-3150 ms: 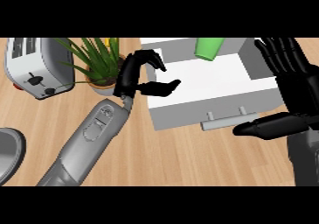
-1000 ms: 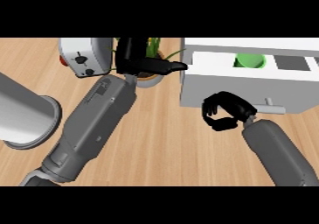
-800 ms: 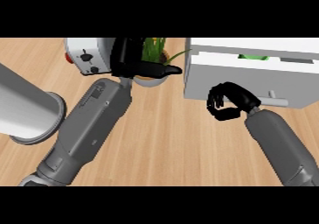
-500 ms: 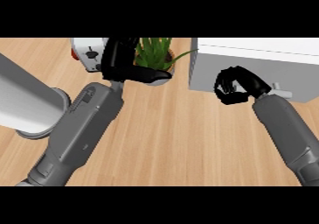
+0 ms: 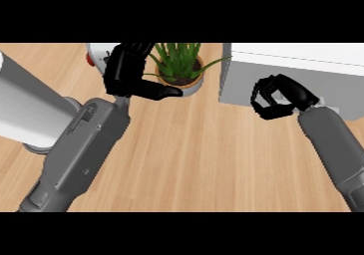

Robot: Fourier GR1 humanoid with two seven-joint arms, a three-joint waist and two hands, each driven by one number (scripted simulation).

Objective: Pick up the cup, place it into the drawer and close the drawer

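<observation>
**Right hand curled against the white drawer front, cup out of sight**

The drawer (image 5: pixel 302 74) shows as a white and grey box at the far right of the wooden counter (image 5: pixel 206 159), its front face turned toward the near side. No opening into it can be seen from the head view, and the cup shows nowhere in the picture (whether it sits inside cannot be told).

The right hand (image 5: pixel 278 97) is at the drawer's front face, with its fingers curled inward toward the thumb in a loose fist. Nothing is visible between them. The hand overlaps the lower part of the grey front, but whether it actually touches the panel cannot be told. Its grey forearm runs down to the lower right edge of the view.

The left hand (image 5: pixel 129 72) is raised at the far left-centre, its fingers fairly straight and pointing away, the thumb sticking out to the right toward a potted plant (image 5: pixel 178 62). It holds nothing. The plant, with green spiky leaves in a tan pot, stands just left of the drawer. Behind the left hand a white appliance with a red mark (image 5: pixel 98 54) is partly hidden. A large pale cylinder (image 5: pixel 22 109) fills the left edge of the view, beside the left forearm.
</observation>
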